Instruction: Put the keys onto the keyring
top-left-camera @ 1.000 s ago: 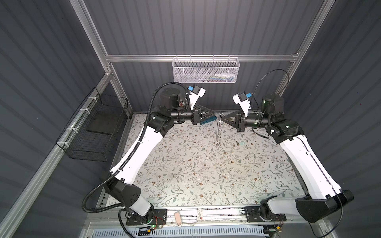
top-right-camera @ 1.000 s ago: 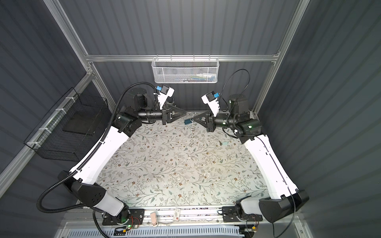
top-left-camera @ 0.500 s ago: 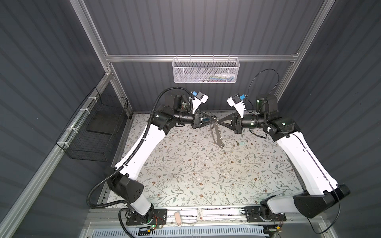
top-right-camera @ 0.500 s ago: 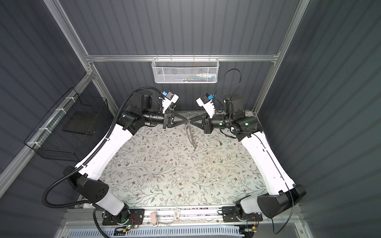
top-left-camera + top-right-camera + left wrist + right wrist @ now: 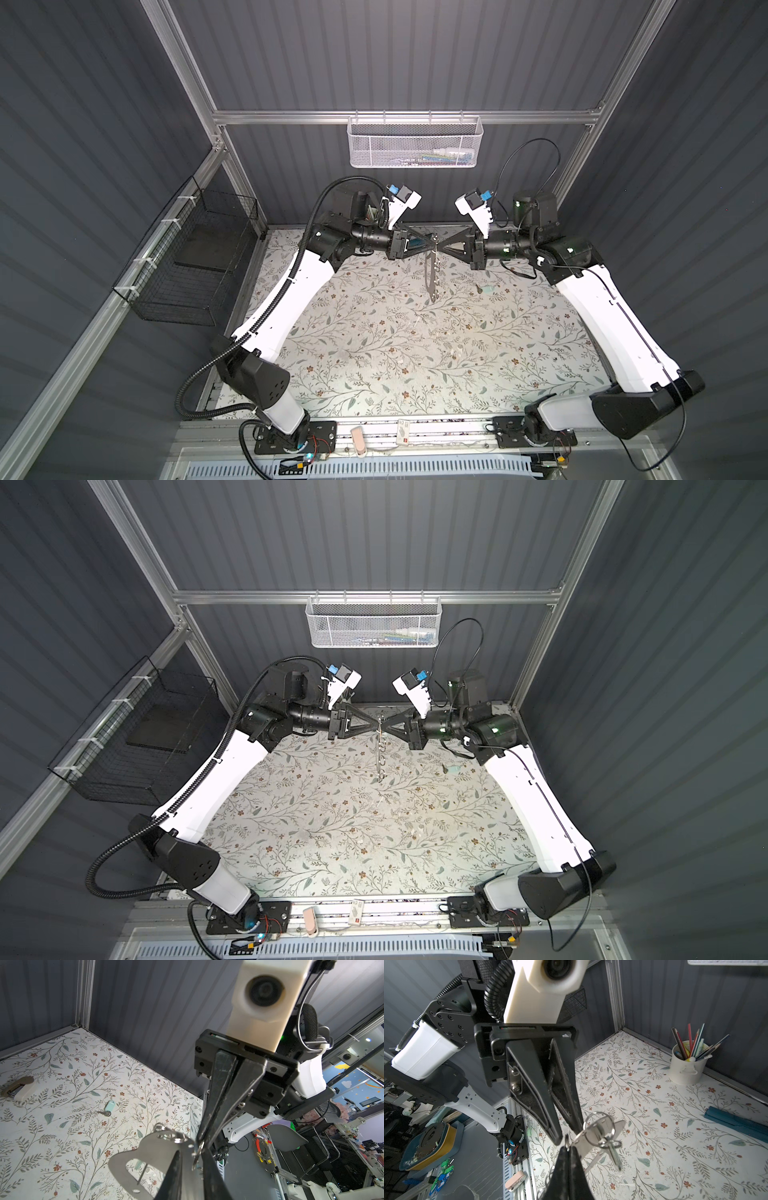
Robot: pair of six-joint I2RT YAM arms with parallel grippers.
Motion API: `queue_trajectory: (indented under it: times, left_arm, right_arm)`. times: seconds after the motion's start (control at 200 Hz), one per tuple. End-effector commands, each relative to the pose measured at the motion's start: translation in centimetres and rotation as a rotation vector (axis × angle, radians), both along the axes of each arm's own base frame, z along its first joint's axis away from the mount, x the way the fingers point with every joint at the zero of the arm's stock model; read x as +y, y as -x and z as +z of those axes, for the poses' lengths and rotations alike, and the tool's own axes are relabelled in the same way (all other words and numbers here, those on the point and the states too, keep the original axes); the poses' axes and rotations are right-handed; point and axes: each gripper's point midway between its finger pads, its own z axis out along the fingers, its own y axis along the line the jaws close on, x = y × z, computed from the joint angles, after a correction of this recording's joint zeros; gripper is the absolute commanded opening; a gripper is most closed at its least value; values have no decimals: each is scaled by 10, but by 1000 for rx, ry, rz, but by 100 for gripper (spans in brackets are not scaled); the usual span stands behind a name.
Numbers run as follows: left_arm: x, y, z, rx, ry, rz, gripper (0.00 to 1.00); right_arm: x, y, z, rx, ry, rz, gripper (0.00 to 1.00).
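While keyring (image 5: 431, 276) hangs at upper centre in both top views, right gripper (image 5: 569, 1149) fingers are pinched together on its top edge. Left gripper (image 5: 191, 1150) fingers sit slightly apart there, clamp unclear. One key (image 5: 484, 288) lies on mat (image 5: 374, 353), right of it.

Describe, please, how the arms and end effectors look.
Both show white links, black joints. The left arm carries a black corrugated hose, the right arm a thin black cable. The left end effector and right end effector have black tapered fingers.
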Motion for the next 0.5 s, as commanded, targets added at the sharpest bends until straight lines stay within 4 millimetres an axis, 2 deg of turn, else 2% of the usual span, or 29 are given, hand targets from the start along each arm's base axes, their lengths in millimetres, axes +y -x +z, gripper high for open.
queue_trajectory:
  times: [0.0, 0.225, 0.495]
  left_arm:
    - [-3, 3, 1, -1, 11, -39, 18]
    - [-5, 7, 1, 10, 20, -69, 15]
    - [-5, 4, 4, -4, 24, -46, 0]
  right_arm:
    - [3, 3, 14, -32, -31, 26, 1]
    - [6, 4, 14, -22, -34, 40, 1]
    - [5, 2, 10, -19, -23, 28, 3]
